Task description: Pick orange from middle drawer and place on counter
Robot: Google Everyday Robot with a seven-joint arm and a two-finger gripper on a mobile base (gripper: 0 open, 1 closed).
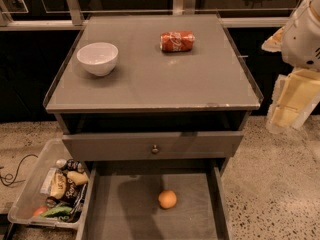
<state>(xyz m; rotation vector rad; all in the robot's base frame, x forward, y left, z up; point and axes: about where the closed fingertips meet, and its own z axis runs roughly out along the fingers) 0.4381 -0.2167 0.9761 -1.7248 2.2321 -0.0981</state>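
1. Jaws of gripper (292, 101): spread wide open; gripper hangs at right edge of view, off the right side of the cabinet, above the speckled floor (270, 184); nothing seen in its grasp; well apart from the orange
2. Middle drawer (125, 214): pulled open at the bottom of the view; grey floor bare apart from one item
3. Orange (167, 199): resting on the drawer floor, roughly centred, slightly right of middle; clear of both side walls
4. Clear plastic bin (20, 199): on the floor just beside the drawer's left wall; holds assorted snack packets
5. Black cable (15, 171): loops on the floor left of the bin
6. Grey drawer front (200, 145) with small round knob (155, 148): above the open drawer, under the cabinet top
7. Counter (160, 84): glossy grey top, thin raised rim
8. White bowl (97, 58): upright, far-left area of counter
9. Red crushed soda can (177, 41): lying on its side, slightly right of centre; well apart from bowl
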